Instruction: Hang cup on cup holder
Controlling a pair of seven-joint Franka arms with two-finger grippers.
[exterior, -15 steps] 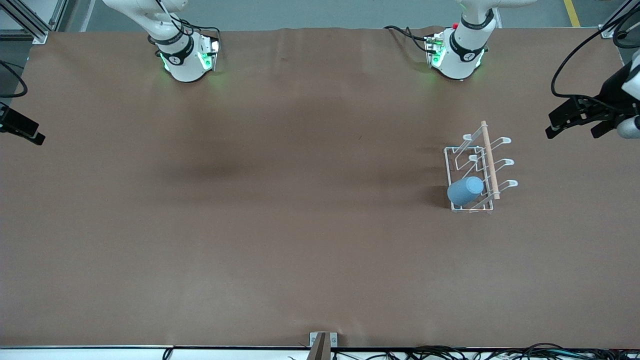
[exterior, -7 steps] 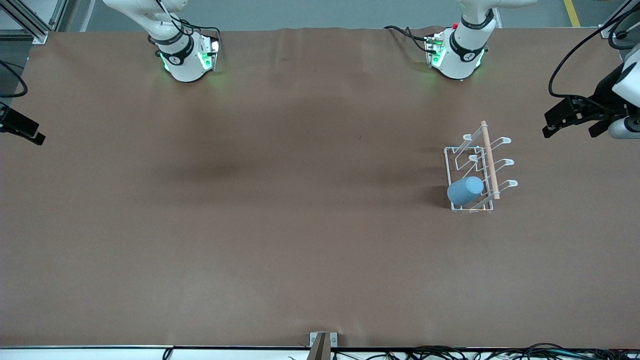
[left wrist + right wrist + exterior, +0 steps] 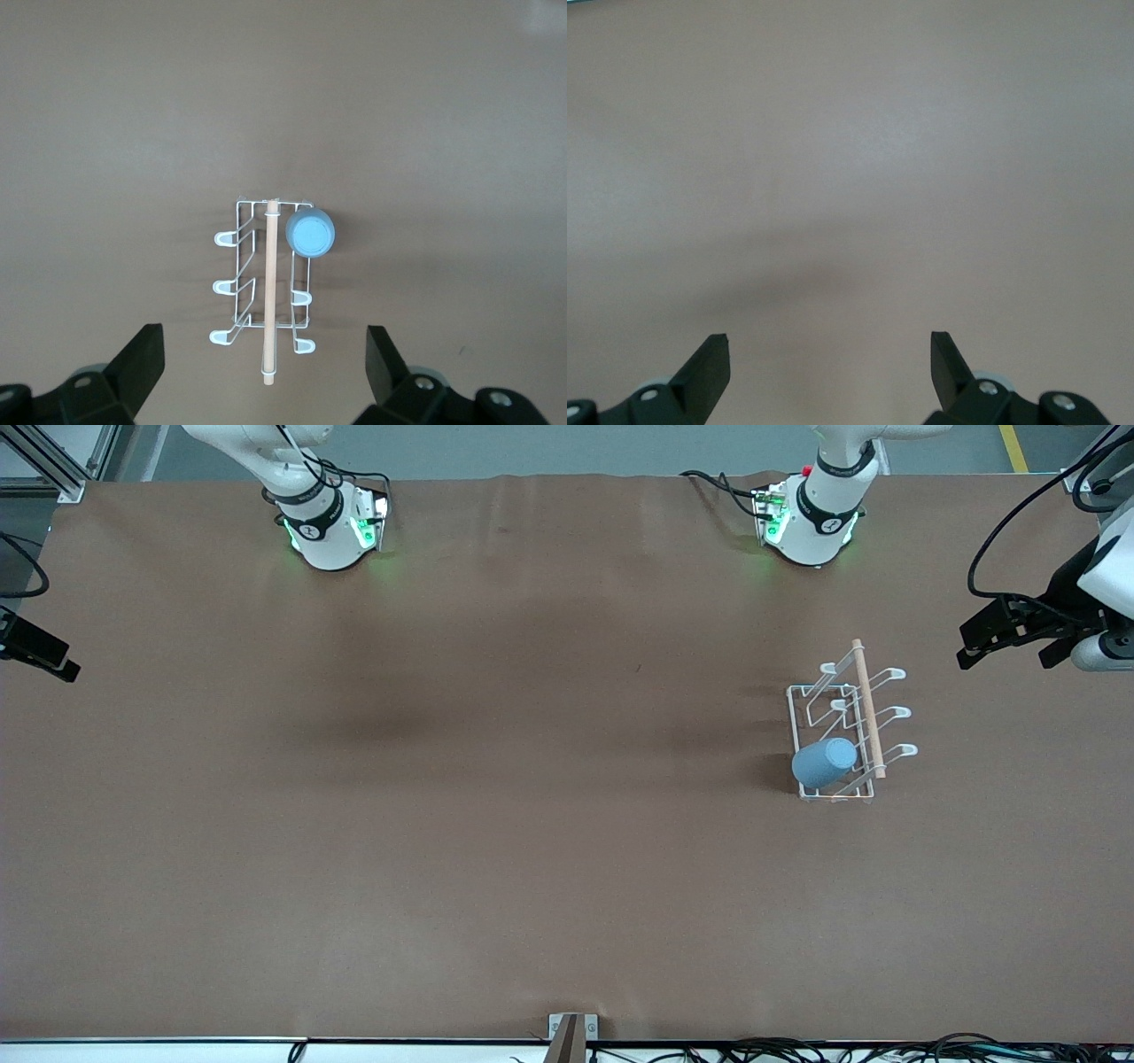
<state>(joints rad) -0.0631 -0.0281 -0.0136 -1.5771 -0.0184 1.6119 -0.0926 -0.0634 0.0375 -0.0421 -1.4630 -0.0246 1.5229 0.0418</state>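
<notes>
The light blue cup sits tilted, bottom outward, over a prong of the white wire cup holder, at the holder's end nearest the front camera. A light wooden rod runs along the holder's top. In the left wrist view, the cup and cup holder lie well below. My left gripper hangs open and empty in the air past the holder, at the left arm's end of the table; its jaws stand wide. My right gripper is open over bare table, barely showing at the table's right-arm end.
Brown table cover spreads flat around the holder. Both arm bases stand at the table's edge farthest from the front camera. Cables run along the edge nearest it.
The left arm has drifted slightly at the table's end, gripper still open. Cup, holder and right arm have not moved.
</notes>
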